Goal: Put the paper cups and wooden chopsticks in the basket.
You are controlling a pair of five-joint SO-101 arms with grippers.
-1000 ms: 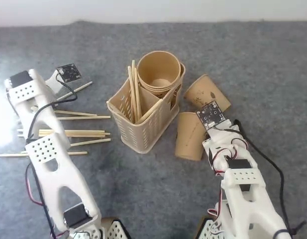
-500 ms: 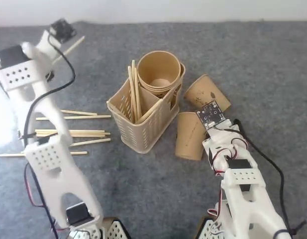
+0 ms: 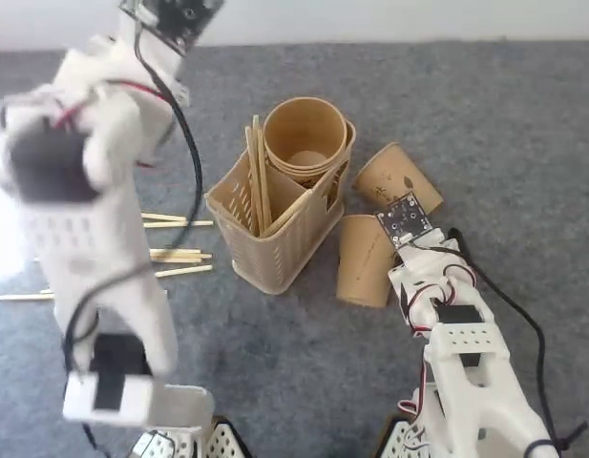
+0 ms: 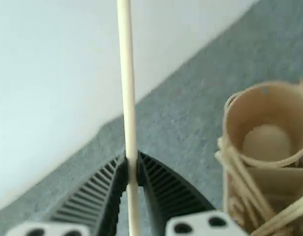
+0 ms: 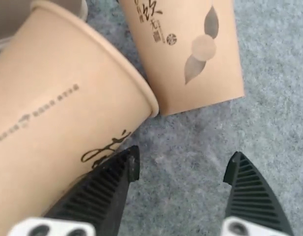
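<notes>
The left gripper (image 4: 131, 166) is pinched on a single wooden chopstick (image 4: 125, 93), which stands up between its jaws and runs on past the tips in front of the pale wall (image 4: 53, 73). The stacked paper cups (image 4: 265, 123) in the basket (image 3: 270, 260) sit off to one side, apart from the held stick. From above, the left arm (image 3: 84, 191) rears high over the loose chopsticks (image 3: 175, 255), which lie flat on the grey mat (image 3: 523, 124) just beside the basket. The stacked paper cups fill the compartment nearer the wall, and a few upright chopsticks (image 3: 259, 176) lean in the one beside it. The right gripper (image 5: 184, 157) is spread wide low over the mat. One finger is close against the nearer lying cup (image 5: 58, 123), though contact cannot be told; the other is over bare mat. The farther lying cup (image 5: 190, 49) rests just beyond. Both lie on their sides right of the basket. Open mat stretches to the right and toward the wall.
</notes>
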